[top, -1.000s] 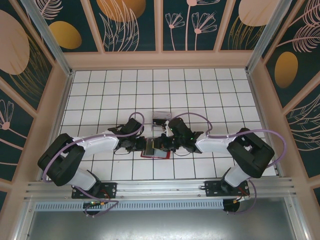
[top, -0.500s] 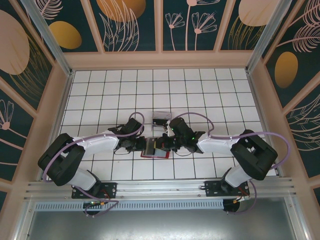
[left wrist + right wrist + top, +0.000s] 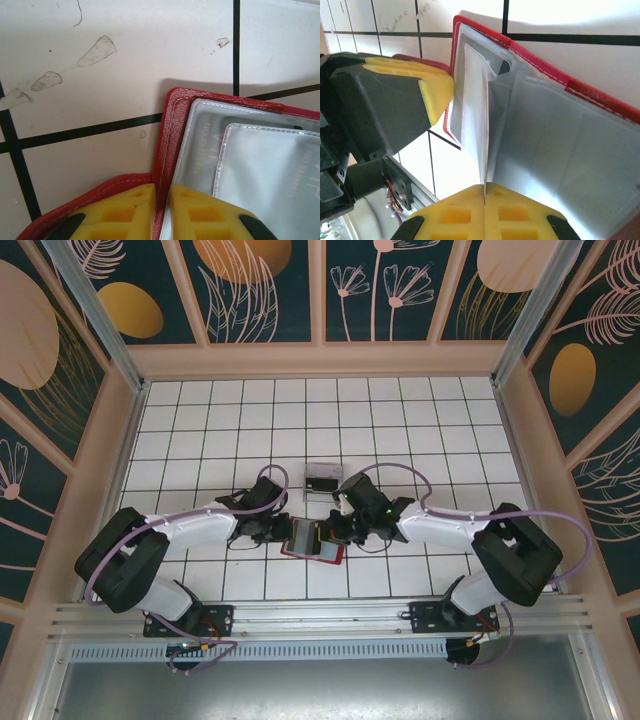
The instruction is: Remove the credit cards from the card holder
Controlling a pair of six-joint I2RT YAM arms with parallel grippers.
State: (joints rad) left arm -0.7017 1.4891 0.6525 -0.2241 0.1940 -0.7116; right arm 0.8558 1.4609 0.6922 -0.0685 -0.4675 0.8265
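On the white tiled table (image 3: 220, 430), slightly toward 6 o'clock from its middle, a red card holder (image 3: 314, 542), lying open with the pale grey-blue lining upward. At its 9 o'clock edge, the left gripper (image 3: 162, 212), yellow fingertips drawn narrow and pinching the stitched red cover between them, low against the tiles. Inside that cover, stacked clear pockets with stitched borders, one overlapping the next, and behind the plastic the greyish credit cards (image 3: 200, 147), faint lettering showing through; how many, cannot tell. At the holder's 3 o'clock side, the right gripper (image 3: 484, 197), yellow fingertips pressed fully together on a thin whitish leaf (image 3: 473, 115) standing on edge out of the insert, lifted away from the flat half of the lining; whether bare card or pocket with a card in it, cannot tell. Beyond that leaf, at 10 o'clock in the right wrist view, the other gripper's yellow finger against the red cover's outer face. Red cover rim running from 12 o'clock down toward 3 o'clock in that same view, black grid lines of the tiles behind it. Just at 12 o'clock of the holder in the overhead view, apart from both grippers, a small greyish box (image 3: 323, 477) flat on the tiles.
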